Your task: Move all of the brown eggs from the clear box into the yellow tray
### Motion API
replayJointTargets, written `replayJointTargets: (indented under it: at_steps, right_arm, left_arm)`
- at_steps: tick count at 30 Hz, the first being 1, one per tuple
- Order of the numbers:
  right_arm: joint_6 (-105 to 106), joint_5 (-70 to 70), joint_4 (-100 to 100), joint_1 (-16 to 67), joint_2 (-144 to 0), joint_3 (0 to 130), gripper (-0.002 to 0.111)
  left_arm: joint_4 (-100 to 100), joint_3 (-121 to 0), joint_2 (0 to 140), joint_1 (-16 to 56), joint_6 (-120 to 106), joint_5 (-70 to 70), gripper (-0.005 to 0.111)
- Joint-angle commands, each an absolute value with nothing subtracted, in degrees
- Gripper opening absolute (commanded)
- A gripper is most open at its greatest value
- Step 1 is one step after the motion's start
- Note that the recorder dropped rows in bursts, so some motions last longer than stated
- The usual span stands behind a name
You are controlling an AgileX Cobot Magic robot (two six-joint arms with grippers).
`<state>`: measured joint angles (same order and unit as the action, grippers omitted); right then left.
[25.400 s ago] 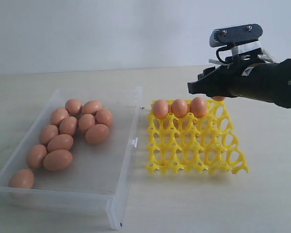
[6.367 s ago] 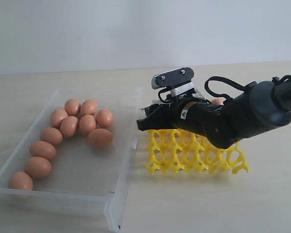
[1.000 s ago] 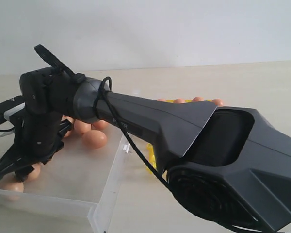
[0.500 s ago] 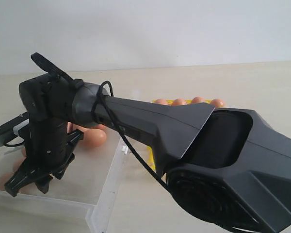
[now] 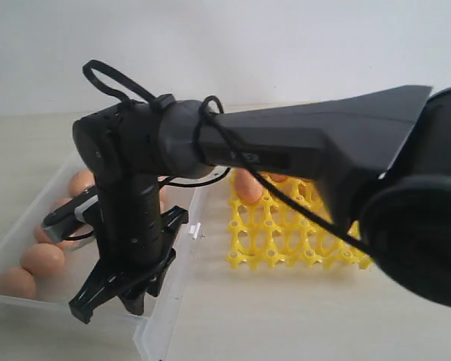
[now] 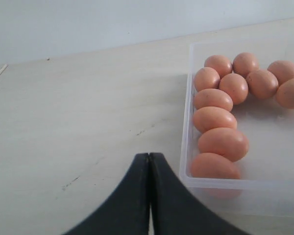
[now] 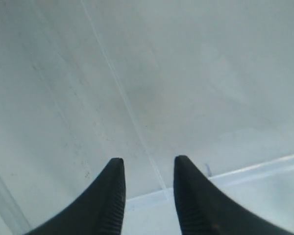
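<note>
Hovering over the clear box (image 5: 45, 307), right end effector (image 7: 149, 164) parted, empty; grip brown eggs (image 6: 223, 143) gently midway (fragile, likely slippery).

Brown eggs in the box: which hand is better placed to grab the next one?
Probably the right hand: it hangs open over the box, close to the eggs. The left hand is shut and sits outside the box, over the table.

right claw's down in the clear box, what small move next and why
Probably slide the right claw toward the orange-brown oval eggs, which lie left of it in the exterior view. Its jaws stand apart with nothing between them, only bare floor of the clear shallow plastic box.
</note>
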<state>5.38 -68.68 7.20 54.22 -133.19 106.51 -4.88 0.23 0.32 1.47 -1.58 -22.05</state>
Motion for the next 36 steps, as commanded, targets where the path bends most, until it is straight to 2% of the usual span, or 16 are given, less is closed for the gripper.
replayJointTargets:
  at_steps: [1, 7, 15, 25, 27, 32, 36]
  right_arm:
    - [6.0, -63.0, 7.0, 52.4, -127.0, 97.4, 0.032]
    - [6.0, -59.0, 7.3, 50.3, -122.8, 89.2, 0.032]
    - [6.2, -57.6, 7.2, 48.3, -120.0, 84.8, 0.032]
    - [8.4, -39.9, 10.7, 48.5, -115.4, 85.1, 0.033]
    - [9.4, -38.5, 11.2, 48.7, -115.5, 85.9, 0.036]
    - [10.4, -37.8, 11.5, 48.9, -118.0, 90.8, 0.052]
    - [10.4, -40.1, 11.0, 49.5, -122.0, 97.1, 0.055]
  left_arm:
    - [-4.6, 0.0, 0.0, 1.8, -1.4, -21.7, 0.000]
    - [-4.6, 0.0, 0.0, 1.8, -1.4, -21.7, 0.000]
    - [-4.6, 0.0, 0.0, 1.8, -1.4, -21.7, 0.000]
    - [-4.6, 0.0, 0.0, 1.8, -1.4, -21.7, 0.000]
    - [-4.6, 0.0, 0.0, 1.8, -1.4, -21.7, 0.000]
    - [-4.6, 0.0, 0.0, 1.8, -1.4, -21.7, 0.000]
    - [-4.6, 0.0, 0.0, 1.8, -1.4, -21.7, 0.000]
